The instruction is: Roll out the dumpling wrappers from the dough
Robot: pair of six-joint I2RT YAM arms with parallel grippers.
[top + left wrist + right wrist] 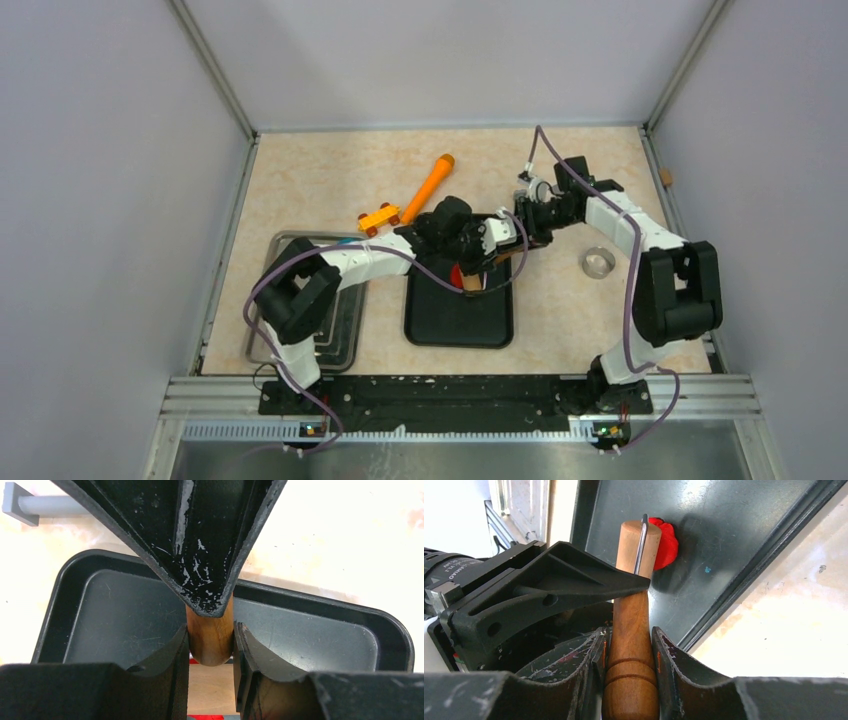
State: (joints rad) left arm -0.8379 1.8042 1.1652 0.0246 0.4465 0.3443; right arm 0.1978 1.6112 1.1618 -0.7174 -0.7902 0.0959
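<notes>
We had the pin (631, 645) gripped by both hands, close together: the right hand (629, 642) was closed on the grooved handle, and the left hand (210, 647) was closed on the wood farther along. This held the pin over the black tray (460, 325) on the counter (300, 170). The dough (666, 542) lay on the tray floor as a small red lump, toward the tray's far end. It sat just beside the pin's tip and was partly hidden behind it. Whether the wood was already pressing into it we could not tell, since the pin and hands covered most of the lump in every view. We judged the step in hand to be a first flattening pass, with the dough not yet a sheet. To do it well, we thought both hands should lower together and keep the pin level, so that neither end dug in. The pin ought to sit centred over the lump rather than catch it with its tip, then travel in short, even strokes along the tray. Pressure should be light, because soft clay can stick to wood and lift off, and the two grips should be firm without twisting against each other.
</notes>
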